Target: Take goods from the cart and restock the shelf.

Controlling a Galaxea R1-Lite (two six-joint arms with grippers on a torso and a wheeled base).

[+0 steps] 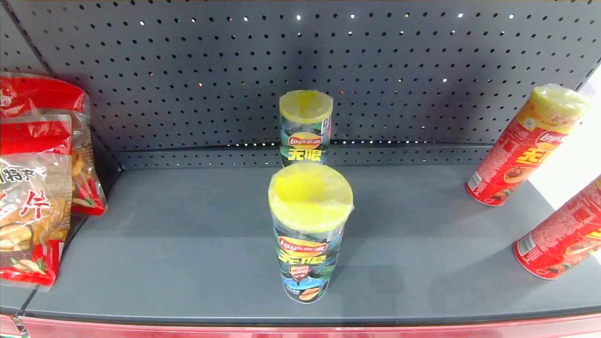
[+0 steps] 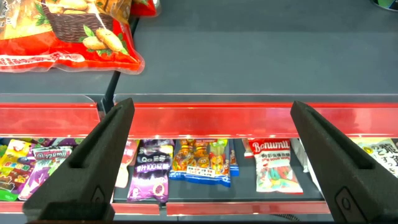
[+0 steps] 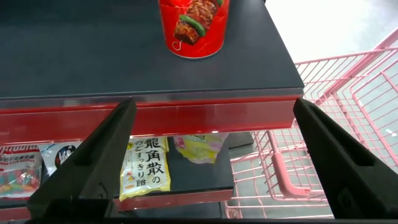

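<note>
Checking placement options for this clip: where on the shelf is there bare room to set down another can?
Two bare patches of shelf: one between the snack bags and the green cans, one between those and the red cans. Crowded at both ends; the green cans stand close, one behind the other.

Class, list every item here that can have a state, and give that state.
Front green can: upright, lid on.
Rear green can: upright, lid on.
Far red can: standing, lid on.
Near red can: standing.
Snack bags: standing, unopened.
Left tool: open, empty.
Right tool: open, empty.
</note>
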